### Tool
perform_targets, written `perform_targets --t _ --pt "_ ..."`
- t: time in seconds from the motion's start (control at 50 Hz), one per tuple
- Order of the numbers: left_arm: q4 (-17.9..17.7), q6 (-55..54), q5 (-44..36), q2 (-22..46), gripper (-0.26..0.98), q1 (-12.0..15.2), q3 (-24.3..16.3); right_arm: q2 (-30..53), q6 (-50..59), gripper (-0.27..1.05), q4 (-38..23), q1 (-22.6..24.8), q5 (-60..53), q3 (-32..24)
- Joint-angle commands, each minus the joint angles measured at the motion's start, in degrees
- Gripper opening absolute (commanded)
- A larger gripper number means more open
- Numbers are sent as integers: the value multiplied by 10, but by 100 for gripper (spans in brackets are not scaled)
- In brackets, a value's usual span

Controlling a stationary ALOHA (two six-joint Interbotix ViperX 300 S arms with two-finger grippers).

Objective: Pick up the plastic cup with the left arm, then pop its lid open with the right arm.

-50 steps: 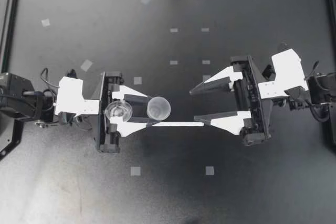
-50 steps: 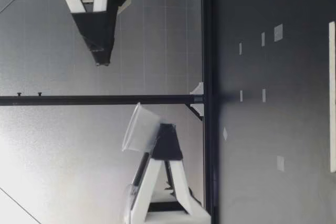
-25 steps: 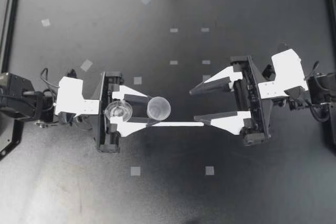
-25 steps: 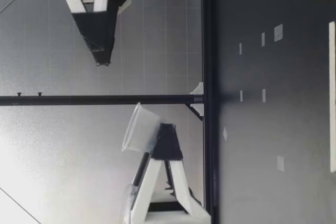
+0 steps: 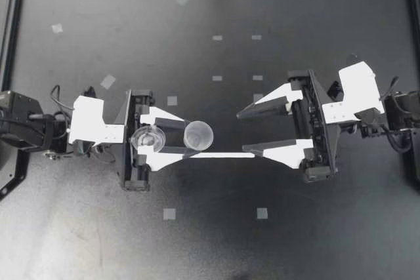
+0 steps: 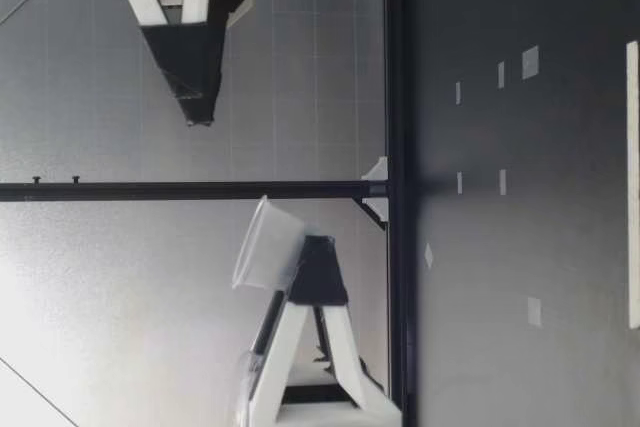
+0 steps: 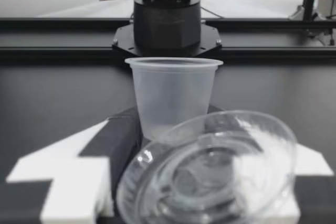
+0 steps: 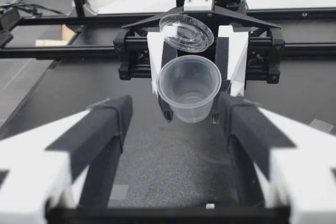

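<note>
Translucent plastic cup clamped upright between left gripper fingers, lifted clear of black bench.
Right gripper faces cup, well apart, fingers spread wide, empty.

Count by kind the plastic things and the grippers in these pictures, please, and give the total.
clear plastic cup: 1
clear lid: 1
grippers: 2, the left gripper and the right gripper
total: 4
</note>
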Motion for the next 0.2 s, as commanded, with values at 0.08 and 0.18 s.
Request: perform_targets --t 0.08,0.18 --pt "1 1 -2 -13 7 1 -7 -4 1 67 1 -3 -5 -5" --pt "1 1 -2 -13 7 1 -8 -4 0 67 2 -3 -5 -5"
